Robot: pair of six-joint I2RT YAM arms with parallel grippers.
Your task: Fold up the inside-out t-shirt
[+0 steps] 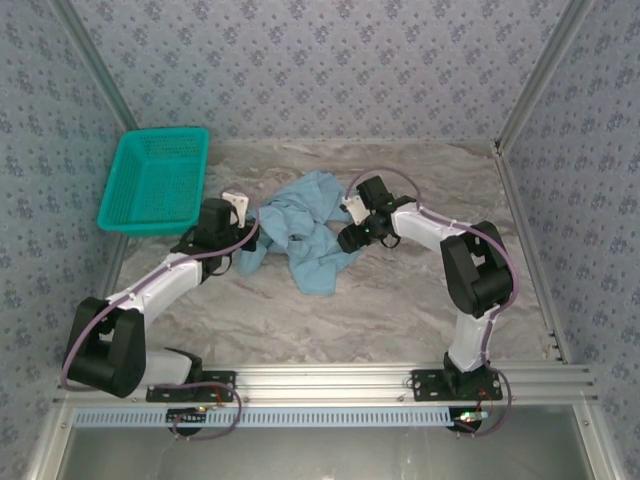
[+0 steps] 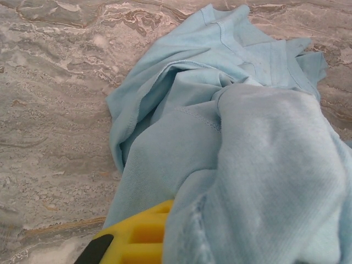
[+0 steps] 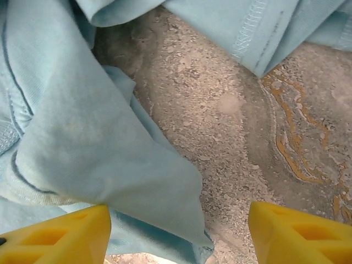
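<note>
Blue t-shirt near teal basket

A marble-patterned desk, veined in grey and beige and streaked in places with rust-orange, stands inside a booth papered in pale blue-grey with a small repeating floral print: a back wall, a left wall and a right wall. Bare aluminium posts run up the rear corners. A grooved aluminium rail edges the near side, with a white slotted strip just beyond it. Soft, even light leaves only faint shadows.
</note>
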